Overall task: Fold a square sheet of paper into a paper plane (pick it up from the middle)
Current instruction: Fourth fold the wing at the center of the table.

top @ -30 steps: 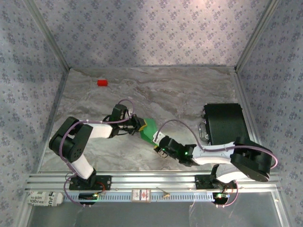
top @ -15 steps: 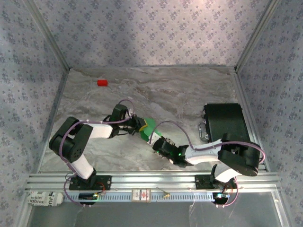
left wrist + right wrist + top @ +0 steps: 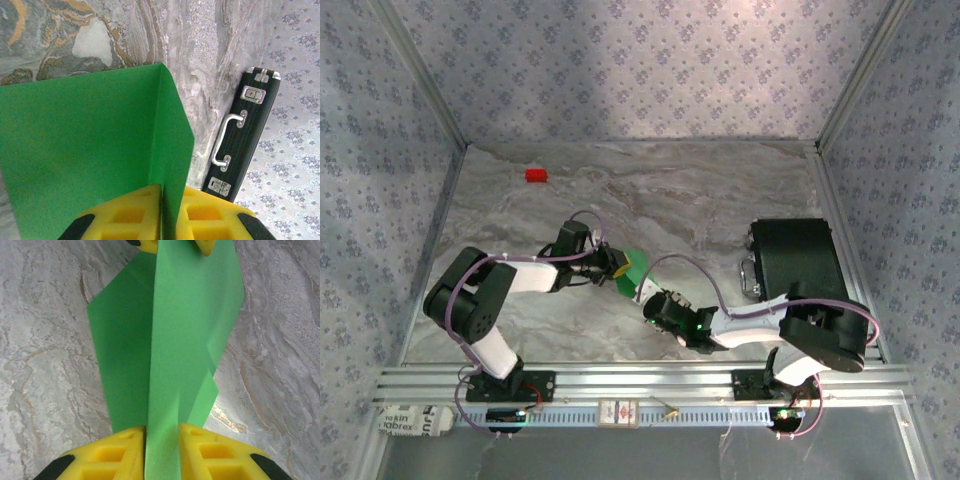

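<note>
Left of the black case (image 3: pixel 795 262), the square sheet of paper (image 3: pixel 634 266) spans the two claws. It is thin, matte and bright green, creased into a ridge with angled flaps, and the crease runs claw to claw. The left claw (image 3: pixel 162 195) is clamped on the end farther from the case. The right claw (image 3: pixel 161 432) straddles the ridge at the end nearer the case; I cannot tell whether it presses. The marbled tabletop (image 3: pixel 720 200) lies beneath.

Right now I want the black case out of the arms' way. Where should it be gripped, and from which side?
Probably by the metal handle on the case's long edge facing the table's middle, coming in from that side. The case lies flat, and the handle stands off its edge as a slim loop that fingers could close around. The body looks too broad.
</note>
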